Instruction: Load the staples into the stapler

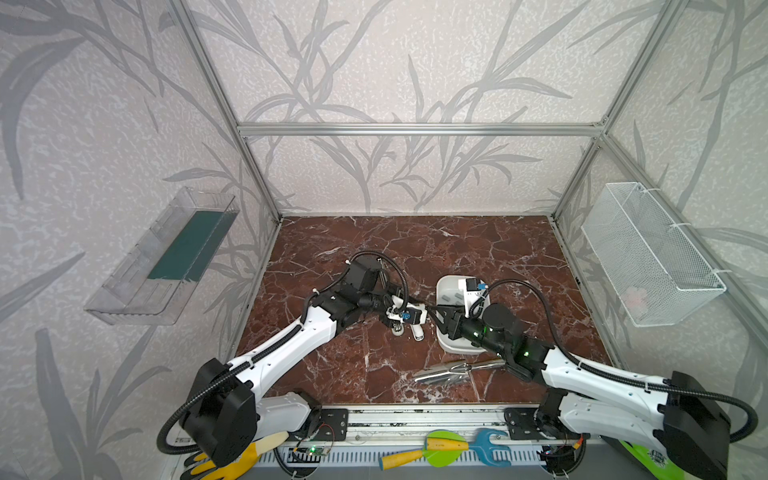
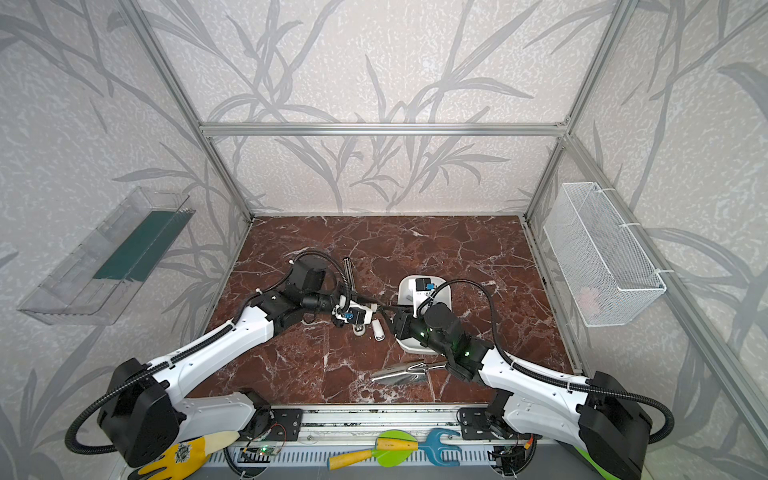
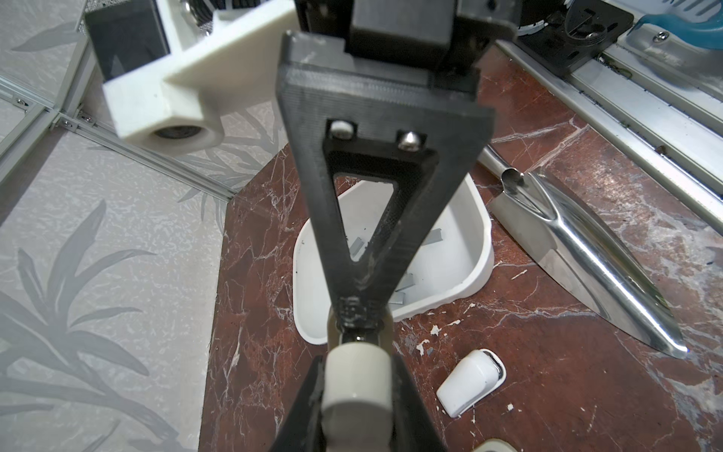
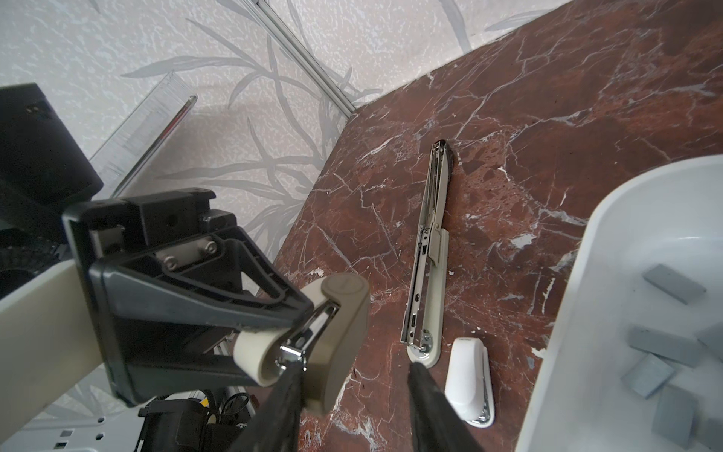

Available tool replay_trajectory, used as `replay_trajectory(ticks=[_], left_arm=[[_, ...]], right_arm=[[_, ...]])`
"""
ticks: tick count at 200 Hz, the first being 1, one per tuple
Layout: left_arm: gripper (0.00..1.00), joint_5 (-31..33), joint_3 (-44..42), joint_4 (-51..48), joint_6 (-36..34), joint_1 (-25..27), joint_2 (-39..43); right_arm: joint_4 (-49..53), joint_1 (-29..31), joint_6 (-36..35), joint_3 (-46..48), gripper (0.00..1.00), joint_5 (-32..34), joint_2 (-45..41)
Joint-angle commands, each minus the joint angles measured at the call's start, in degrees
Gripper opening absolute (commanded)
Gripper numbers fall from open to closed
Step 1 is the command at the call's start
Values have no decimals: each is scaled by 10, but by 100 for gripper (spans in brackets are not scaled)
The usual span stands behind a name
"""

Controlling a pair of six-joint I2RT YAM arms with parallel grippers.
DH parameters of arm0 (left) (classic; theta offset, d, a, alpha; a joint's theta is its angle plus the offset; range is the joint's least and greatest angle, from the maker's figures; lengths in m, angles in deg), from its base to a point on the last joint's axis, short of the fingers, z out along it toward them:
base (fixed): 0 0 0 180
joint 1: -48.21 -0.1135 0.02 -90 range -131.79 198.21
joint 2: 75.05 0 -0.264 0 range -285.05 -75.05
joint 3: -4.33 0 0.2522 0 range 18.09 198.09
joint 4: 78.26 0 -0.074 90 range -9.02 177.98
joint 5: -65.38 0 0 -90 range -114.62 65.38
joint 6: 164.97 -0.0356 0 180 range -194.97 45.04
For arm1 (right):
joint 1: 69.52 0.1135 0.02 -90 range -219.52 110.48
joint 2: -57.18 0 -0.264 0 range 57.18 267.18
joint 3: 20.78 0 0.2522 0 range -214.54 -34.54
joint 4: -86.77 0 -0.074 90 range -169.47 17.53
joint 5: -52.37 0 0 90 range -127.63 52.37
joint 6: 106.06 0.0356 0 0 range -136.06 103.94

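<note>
The staples (image 4: 673,289) are showing dull grey metal. The tray (image 4: 602,274) is showing smooth white plastic; the trowel (image 3: 579,250) is gleaming, mirror-polished steel

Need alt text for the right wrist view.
The left gripper holds a beige stapler before the open right gripper. Beyond, an opened long stapler and a white stapler lie on the marble table beside a white tray of staples.
</note>
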Motion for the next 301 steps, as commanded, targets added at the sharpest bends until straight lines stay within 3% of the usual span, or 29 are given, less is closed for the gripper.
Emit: replay_trajectory(ticks=[1,35,112,189,223,243,301], left_arm=[[0,-6,-7,-4,-11,3,19],[0,-6,-8,-2,-12,4,21],[0,-6,-13,13,-3,4,27],[0,-19,-20,42,23,3,33],[0,-35,-31,81,58,-17,38],[0,-78,-35,108,102,-50,35],[0,-167,-32,113,116,-97,35]], right_arm=[[3,-2,0,-20,41,-1,15],[12,-3,5,-30,29,-2,32],[23,-2,26,-49,17,-28,67],[-38,-3,52,-30,21,-50,85],[-38,-3,55,-22,16,-34,76],[-21,-3,51,-22,16,-14,70],[9,-5,4,-27,23,6,58]])
